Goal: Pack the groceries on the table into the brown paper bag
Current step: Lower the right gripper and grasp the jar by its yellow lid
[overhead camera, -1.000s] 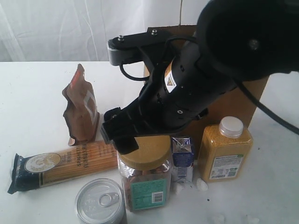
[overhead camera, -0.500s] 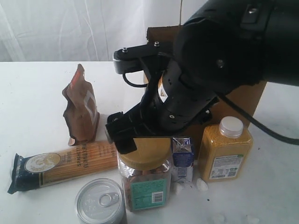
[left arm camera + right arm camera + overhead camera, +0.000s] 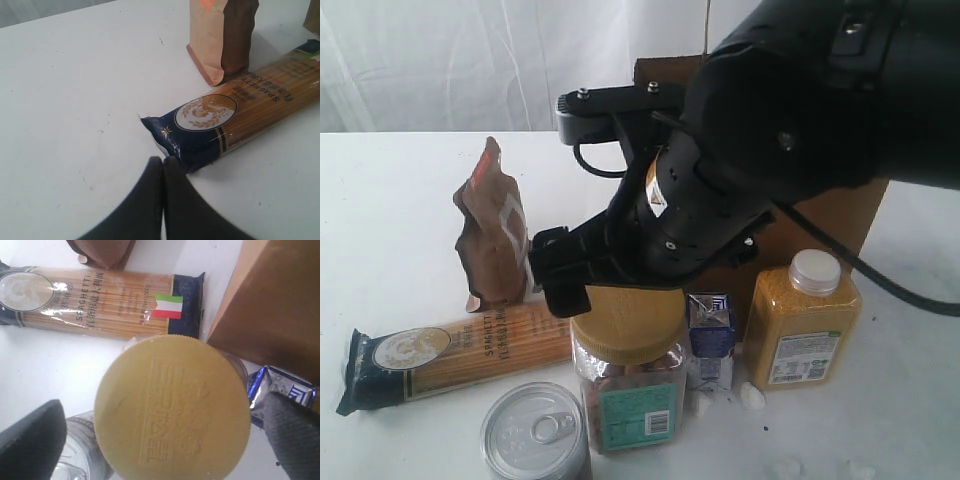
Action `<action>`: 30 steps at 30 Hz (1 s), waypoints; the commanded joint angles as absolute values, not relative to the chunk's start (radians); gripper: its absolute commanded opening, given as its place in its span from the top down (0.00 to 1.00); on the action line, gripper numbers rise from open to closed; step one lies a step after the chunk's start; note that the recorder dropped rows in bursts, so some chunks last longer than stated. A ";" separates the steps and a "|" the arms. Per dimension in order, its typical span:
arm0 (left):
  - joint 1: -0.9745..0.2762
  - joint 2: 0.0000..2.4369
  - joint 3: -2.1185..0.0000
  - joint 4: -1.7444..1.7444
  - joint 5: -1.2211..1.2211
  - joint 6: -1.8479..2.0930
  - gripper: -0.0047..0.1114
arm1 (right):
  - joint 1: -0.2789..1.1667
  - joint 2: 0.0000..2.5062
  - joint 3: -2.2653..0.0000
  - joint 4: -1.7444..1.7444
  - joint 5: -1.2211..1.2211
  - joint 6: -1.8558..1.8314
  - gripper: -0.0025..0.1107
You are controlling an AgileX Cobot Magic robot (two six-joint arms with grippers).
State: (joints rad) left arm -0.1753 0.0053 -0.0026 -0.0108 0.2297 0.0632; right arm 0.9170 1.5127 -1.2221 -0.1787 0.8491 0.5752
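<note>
Right gripper: the black right gripper (image 3: 162, 432) is spread wide and holds nothing. It hangs over the clear jar with tan lid (image 3: 628, 372), and in the right wrist view one of its fingers (image 3: 30, 440) shows on each side of the lid, with a gap between each finger and the lid's rim.
Left gripper: the black left gripper (image 3: 163, 162) has its two fingers pressed together, with nothing between them. It sits well above the table, just short of the near dark end of the spaghetti packet.
Jar: upright near the front of the wide white table (image 3: 390, 200), with a green label on its front.
Spaghetti: the long spaghetti packet with dark ends (image 3: 460, 355) lies flat to the left of the jar, one end reaching up to it.
Pouch: the brown stand-up pouch (image 3: 495, 235) stands just behind the spaghetti packet, its top crumpled.
Can: the silver pull-tab can (image 3: 535, 432) stands at the front edge of the exterior view, just beside the jar, on its left.
Carton: the small blue carton (image 3: 712, 340) stands upright between the jar and the bottle, close against the jar.
Bottle: the yellow bottle with white cap (image 3: 805, 330) stands upright on the right, in front of the bag.
Bag: the tall brown paper bag (image 3: 830, 225) stands upright behind the carton and bottle, largely hidden by the right arm. None of the groceries can be seen inside it.
Crumbs: small white crumbs (image 3: 752, 396) lie on the table in front of the carton and bottle.
Backdrop: a white curtain (image 3: 440, 60) hangs behind the table.
</note>
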 commanded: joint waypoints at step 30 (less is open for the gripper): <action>-0.171 0.000 0.000 -0.013 0.233 0.061 0.96 | 0.918 1.615 -1.226 -0.180 0.842 0.526 0.05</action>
